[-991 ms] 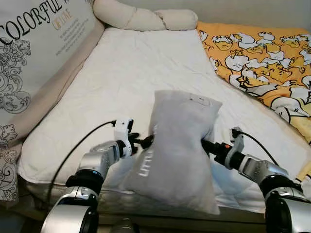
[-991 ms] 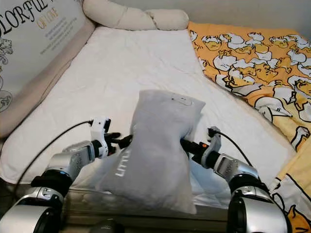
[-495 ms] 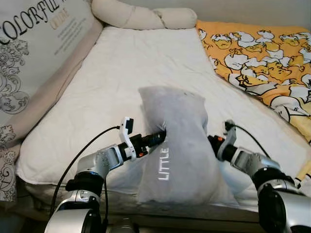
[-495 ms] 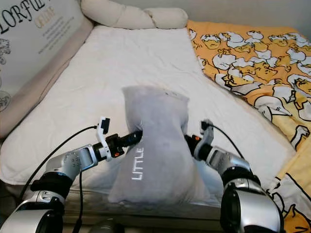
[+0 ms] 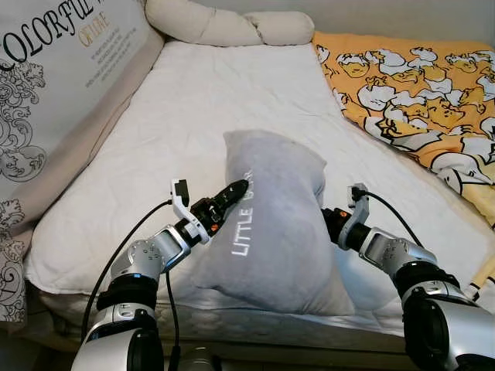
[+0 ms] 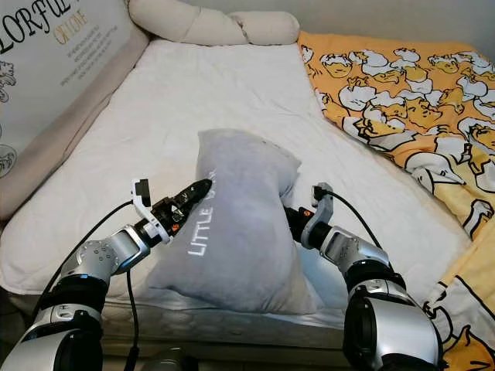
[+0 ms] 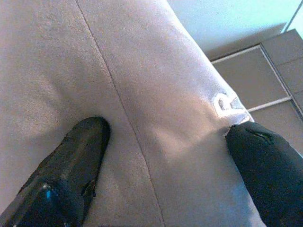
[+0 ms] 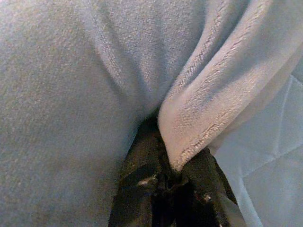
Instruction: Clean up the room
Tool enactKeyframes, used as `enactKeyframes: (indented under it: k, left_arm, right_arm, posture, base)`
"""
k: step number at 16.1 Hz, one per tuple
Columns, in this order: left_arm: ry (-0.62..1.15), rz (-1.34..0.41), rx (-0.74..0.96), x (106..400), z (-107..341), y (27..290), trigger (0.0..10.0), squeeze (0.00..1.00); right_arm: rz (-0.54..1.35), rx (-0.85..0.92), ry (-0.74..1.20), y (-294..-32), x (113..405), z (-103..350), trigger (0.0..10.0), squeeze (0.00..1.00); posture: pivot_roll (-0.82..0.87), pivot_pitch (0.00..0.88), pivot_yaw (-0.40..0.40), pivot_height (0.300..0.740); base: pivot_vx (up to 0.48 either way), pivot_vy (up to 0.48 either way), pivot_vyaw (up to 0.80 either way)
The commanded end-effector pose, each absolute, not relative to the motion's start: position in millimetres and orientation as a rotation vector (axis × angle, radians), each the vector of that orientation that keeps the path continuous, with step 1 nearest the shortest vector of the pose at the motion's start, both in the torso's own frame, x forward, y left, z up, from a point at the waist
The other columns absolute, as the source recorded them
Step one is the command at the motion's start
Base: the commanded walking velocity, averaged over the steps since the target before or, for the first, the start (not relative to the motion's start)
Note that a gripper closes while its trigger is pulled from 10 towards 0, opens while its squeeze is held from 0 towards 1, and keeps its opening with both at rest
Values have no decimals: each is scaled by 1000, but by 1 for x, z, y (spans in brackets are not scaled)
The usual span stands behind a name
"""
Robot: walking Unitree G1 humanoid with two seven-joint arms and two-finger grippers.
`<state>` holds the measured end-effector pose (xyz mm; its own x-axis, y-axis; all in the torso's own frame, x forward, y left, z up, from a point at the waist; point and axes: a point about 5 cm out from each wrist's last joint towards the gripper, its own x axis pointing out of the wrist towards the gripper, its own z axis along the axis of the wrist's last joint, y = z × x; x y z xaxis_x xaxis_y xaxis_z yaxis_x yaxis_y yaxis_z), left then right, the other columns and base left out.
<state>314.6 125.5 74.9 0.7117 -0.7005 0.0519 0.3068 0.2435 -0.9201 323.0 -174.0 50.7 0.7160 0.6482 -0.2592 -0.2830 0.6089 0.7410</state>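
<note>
Grey pillow [image 5: 274, 216] with "LITTLE" lettering is held up over the white mattress [image 5: 193, 116], near edge, about centre. Left gripper [image 7: 165, 156] on the pillow's left side: fingers [image 7: 75, 161] spread apart, both tips pressing against the fabric, nothing pinched. Right gripper [image 8: 173, 177] at the pillow's right side, fingers clamped on a fold of its seam edge. Orange duck-print blanket [image 5: 418, 100] far right. Cream bolster [image 5: 224, 27] at far end. Printed cushion [image 5: 54, 85] along left.
</note>
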Motion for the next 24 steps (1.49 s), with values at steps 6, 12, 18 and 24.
enactKeyframes:
  k: [6,12,18,24]
  left_arm:
    - [365,-749,-1214,319,87,115,10000,1000]
    - [465,-895,-958,310,91,101,4078,0]
    - [409,-871,-625,320,119,127,0,0]
    - [317,-756,-474,315,132,123,0,0]
  right_arm:
    - [594,740,505,-166,329,57,0,0]
    - [645,629,459,-161,338,70,0,0]
    - [721,449,286,-156,360,110,0,0]
    - [675,414,156,-146,354,115,0,0]
  posture:
    - [45,0,21,740]
    - [50,0,20,740]
    - [49,0,17,740]
    - [47,0,10,740]
  base:
    - [0,0,0]
    - [0,0,0]
    - [0,0,0]
    - [0,0,0]
